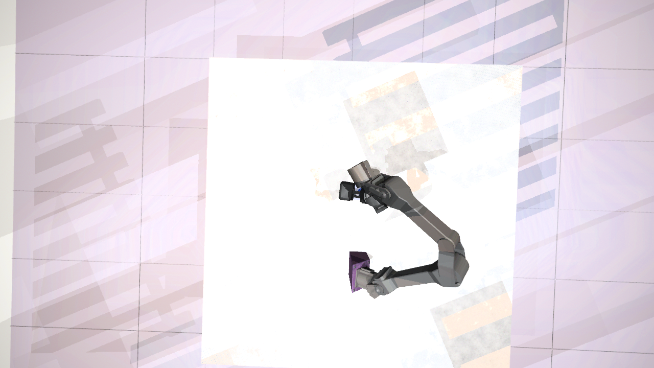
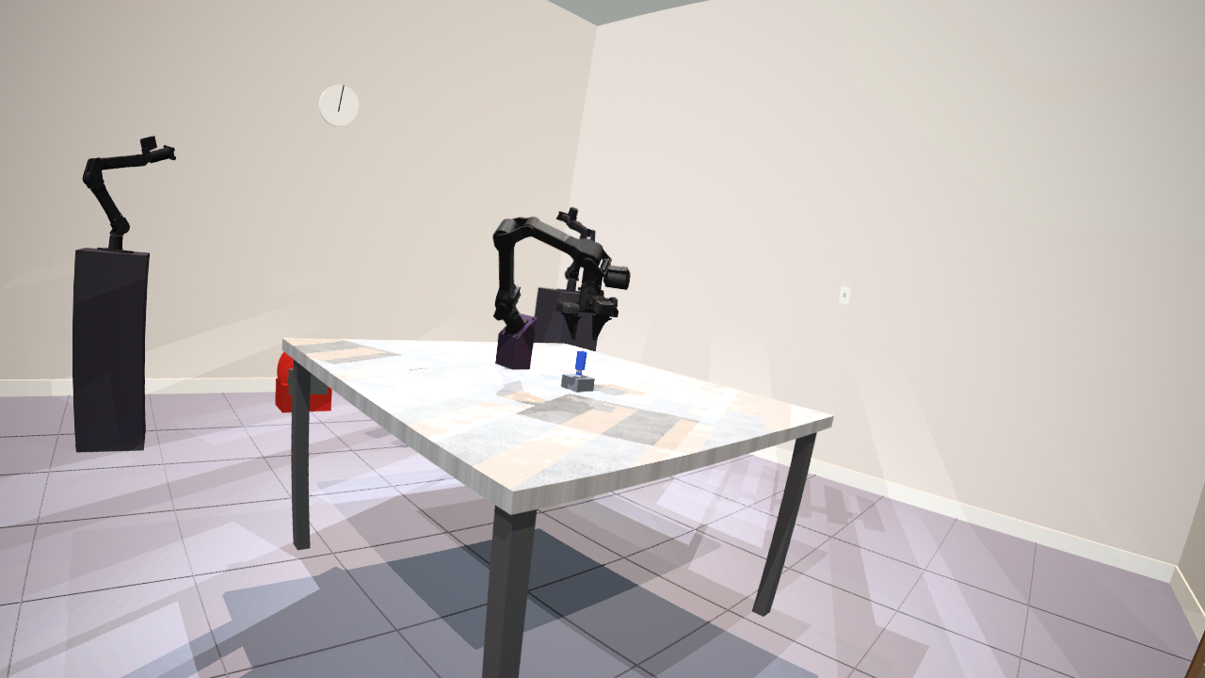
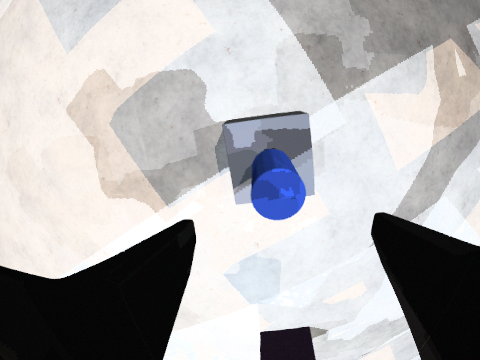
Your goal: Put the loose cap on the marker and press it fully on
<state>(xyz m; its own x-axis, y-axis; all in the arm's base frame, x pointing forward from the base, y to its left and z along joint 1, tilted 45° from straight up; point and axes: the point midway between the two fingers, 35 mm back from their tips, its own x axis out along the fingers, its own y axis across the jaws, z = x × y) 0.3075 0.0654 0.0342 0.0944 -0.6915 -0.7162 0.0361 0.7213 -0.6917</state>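
Fingers of the black parallel-jaw gripper point(image 2: 587, 318) stand spread wide with nothing between them, hanging above the blue cylindrical cap point(image 3: 278, 188). That cap sits on top of the marker, which stands upright in the small grey square holder block point(image 2: 578, 382) on the pale patchwork-patterned table point(image 2: 657, 472); a short stretch of the marker's own barrel shows under the cap in the exterior view. From the wrist view the cap's round top shows straight on, over the near part of the block, with the two dark fingers well apart on either side and clear of it.

Judging by its look, the cap is a small, light, stiff plastic piece with a smooth round wall (likely slippery under a pinch from hard pads). If it had to be taken again, the sensible hold is across the middle of its cylindrical side, jaws square to the axis, so it does not tip or squirt out. A push on its flat top, straight down along the marker, would seat it without side load on the loose block. Whether it has clicked fully home cannot be told from these views. What looks left is drawing the arm away without brushing the cap.
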